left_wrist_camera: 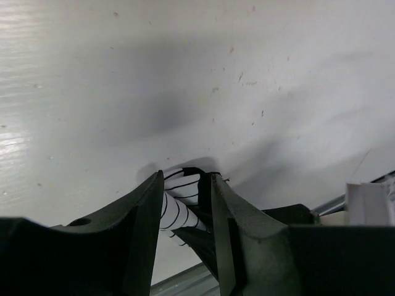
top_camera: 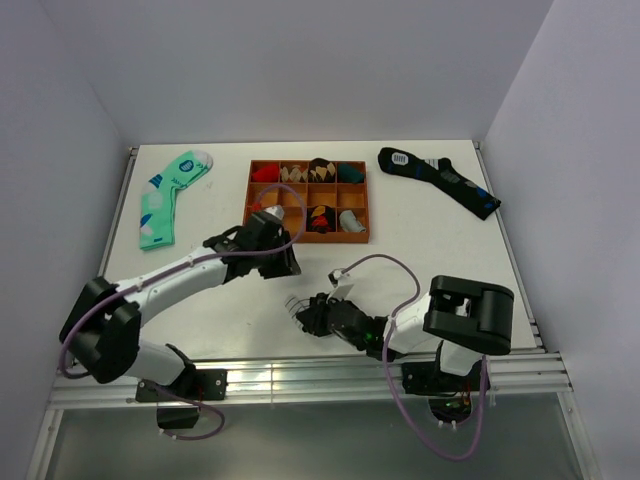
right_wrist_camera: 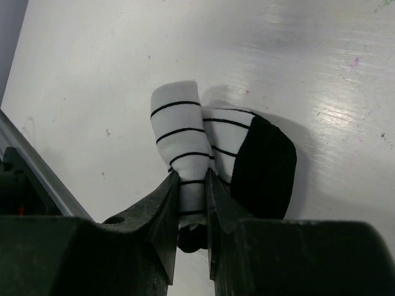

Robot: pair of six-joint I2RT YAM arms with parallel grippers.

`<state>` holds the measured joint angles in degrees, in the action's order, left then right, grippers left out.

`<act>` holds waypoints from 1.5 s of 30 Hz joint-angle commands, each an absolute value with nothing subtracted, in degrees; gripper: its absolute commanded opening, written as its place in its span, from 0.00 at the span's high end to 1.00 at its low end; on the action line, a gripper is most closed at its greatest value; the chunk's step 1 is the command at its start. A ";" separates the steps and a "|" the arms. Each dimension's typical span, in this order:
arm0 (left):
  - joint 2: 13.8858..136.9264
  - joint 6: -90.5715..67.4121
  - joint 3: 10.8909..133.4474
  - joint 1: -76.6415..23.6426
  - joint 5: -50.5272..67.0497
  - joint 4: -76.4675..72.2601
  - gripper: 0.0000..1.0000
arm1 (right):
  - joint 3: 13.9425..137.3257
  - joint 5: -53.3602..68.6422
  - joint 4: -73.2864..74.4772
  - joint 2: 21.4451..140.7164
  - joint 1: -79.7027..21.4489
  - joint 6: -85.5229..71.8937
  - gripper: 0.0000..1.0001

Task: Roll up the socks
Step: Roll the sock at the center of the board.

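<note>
Striped sock (right_wrist_camera: 179,132), bunched up, clamped tight in right gripper (right_wrist_camera: 192,180) jaws. Left gripper (left_wrist_camera: 185,180) jaws partly closed, holding nothing.

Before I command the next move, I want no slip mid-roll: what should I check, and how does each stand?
1. Grip of right end effector on striped sock: ok, clamped.
2. Grip of left end effector on it: not ok, holding nothing.
3. Roll finished: not ok, black end sticks out.
4. Other socks clear: ok, mint sock and black sock lie far off.
5. Room beside tray: not ok, left arm close.
</note>
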<state>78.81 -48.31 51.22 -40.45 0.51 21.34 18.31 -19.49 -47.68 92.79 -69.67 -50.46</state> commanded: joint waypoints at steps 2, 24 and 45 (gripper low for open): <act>83.84 -36.48 54.14 -40.60 10.80 22.50 0.58 | 14.33 -22.15 -37.70 97.29 -73.12 -44.74 1.00; 97.46 -27.16 57.74 -50.71 3.34 29.70 0.49 | 14.85 -25.58 -32.78 97.91 -77.52 -46.23 1.00; 102.92 -30.41 58.36 -52.91 -4.39 31.64 1.00 | 15.38 -27.16 -29.01 95.28 -77.61 -46.59 1.00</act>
